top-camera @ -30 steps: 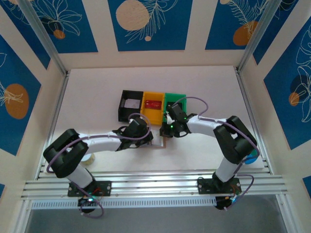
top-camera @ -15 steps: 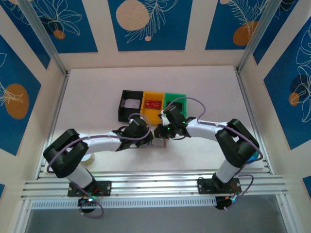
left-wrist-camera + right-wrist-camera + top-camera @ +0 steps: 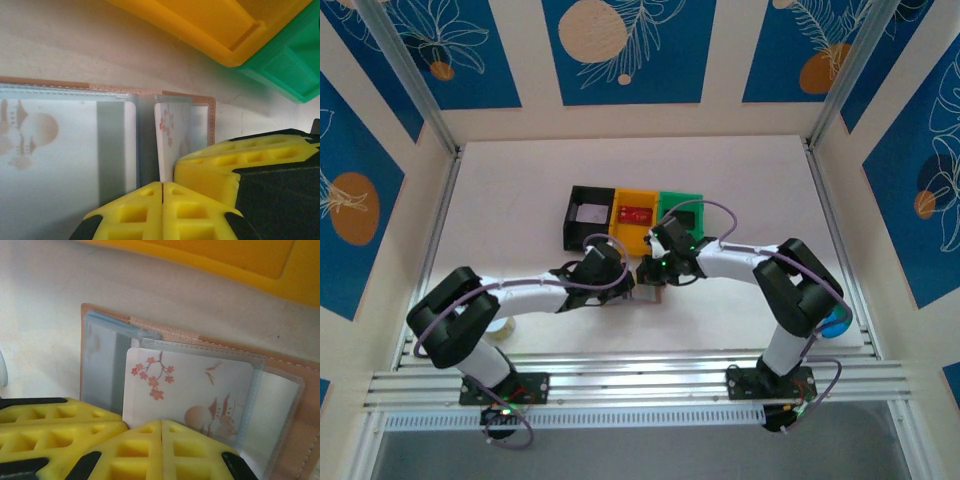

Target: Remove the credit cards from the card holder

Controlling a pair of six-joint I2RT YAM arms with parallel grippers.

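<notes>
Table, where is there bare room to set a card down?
Bare: table behind the three bins, and right of the green bin. Crowded: before the bins, where the left claw and right claw meet over the card holder.

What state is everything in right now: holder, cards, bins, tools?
card holder: open, flat on the table
blossom card: inside its clear pocket
second card: inside its pocket
left tool: shut, tips at the holder
right tool: shut, tips at the blossom card's edge
yellow bin: holds a red item
black bin: holds a pale item

No legible text or labels
</notes>
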